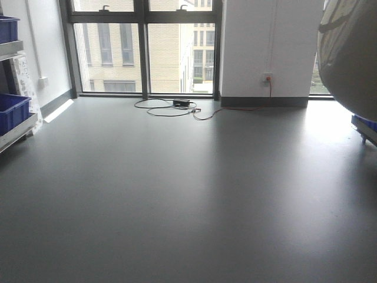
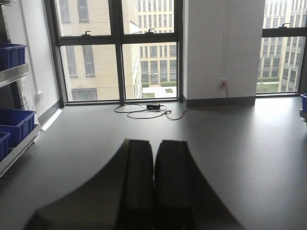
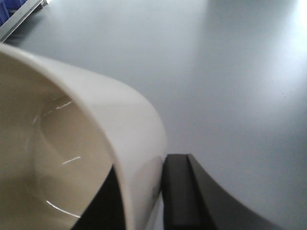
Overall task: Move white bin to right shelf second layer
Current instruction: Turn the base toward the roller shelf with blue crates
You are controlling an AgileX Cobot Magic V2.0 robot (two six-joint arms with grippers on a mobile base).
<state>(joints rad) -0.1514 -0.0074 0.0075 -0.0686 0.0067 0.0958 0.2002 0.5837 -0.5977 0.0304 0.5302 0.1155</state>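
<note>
Nearest thing in the right wrist view is the right gripper [image 3: 140,194]. It's clenched on the wall of the smooth cream-white plastic bin [image 3: 91,105], with one black finger [image 3: 180,191] on the outside and a dark shape that looks like the other one just inside the mouth, so the rim is pinched between them. The bin hangs off the ground with its mouth turned toward the wrist camera, and you can see down to the rounded bottom. Behind it is the plain grey floor [image 3: 230,72] and a shelf corner with blue crates. In the front camera the same bin is the big pale curve filling the top right corner, well above the floor. The left gripper [image 2: 154,187] is squeezed shut on nothing, two black pads flat together with only a thin seam between them, hovering over the floor. Further out, along the left edge of the floor, there's a steel shelf rack [image 2: 13,73] with rectangular blue plastic crates [image 2: 17,125] on its levels. At the right edge, under the bin, a sliver of another blue crate [image 1: 366,122] peeks out on a pale frame, and I can't tell which shelf level that is. At the far edge of the floor a loose tangle of dark cables [image 1: 168,109] lies in front of the dark-framed windows [image 1: 143,47]. A reddish lead runs over to a wall socket [image 1: 267,77] on the white pillar [image 1: 271,35], and there's a beige building outside.
</note>
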